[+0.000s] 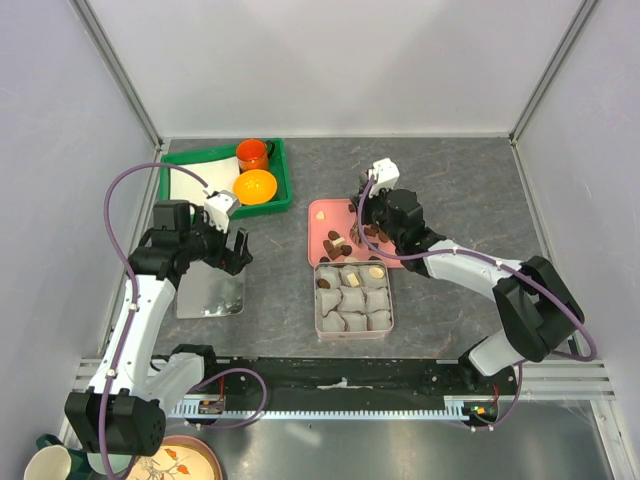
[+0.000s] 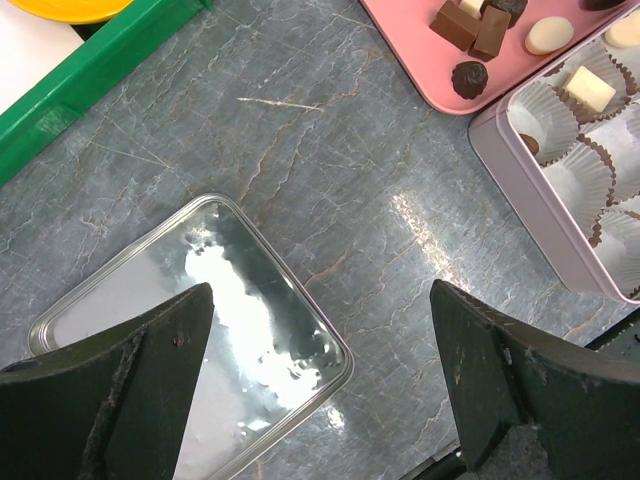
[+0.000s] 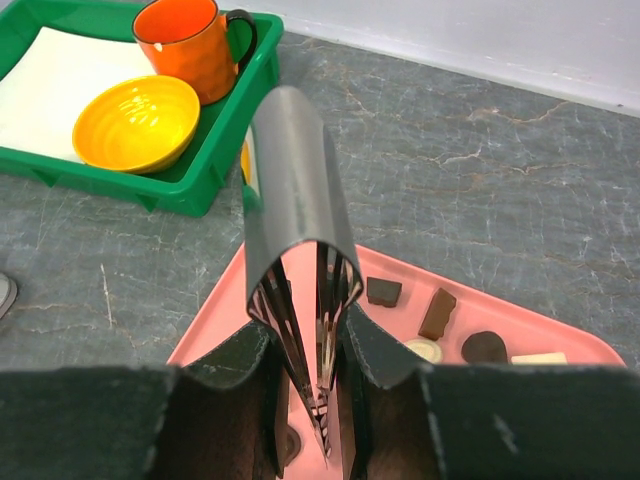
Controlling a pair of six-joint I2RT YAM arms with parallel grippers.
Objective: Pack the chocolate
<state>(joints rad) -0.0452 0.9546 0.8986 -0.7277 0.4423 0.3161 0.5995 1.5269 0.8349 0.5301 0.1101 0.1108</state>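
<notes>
Small dark and cream chocolate pieces (image 1: 340, 240) lie on a pink tray (image 1: 322, 215); in the right wrist view several of these chocolates (image 3: 438, 313) show on the pink tray (image 3: 580, 345). A square pink tin (image 1: 392, 300) of grey paper cups sits in front of it, with a few pieces (image 1: 352, 268) in its back cups. My right gripper (image 1: 365, 215) hovers over the tray, shut (image 3: 318, 340) on metal tongs (image 3: 295, 200). My left gripper (image 1: 232, 250) is open (image 2: 320, 370) and empty above the corner of the shiny tin lid (image 2: 180, 330). The left wrist view also shows chocolates (image 2: 470, 25) and the tin (image 2: 545, 200).
A green tray (image 1: 280, 200) at the back left holds an orange mug (image 1: 253, 154), a yellow bowl (image 1: 256, 186) and white paper. The tin lid (image 1: 210, 293) lies left of the tin. White walls enclose the table on three sides.
</notes>
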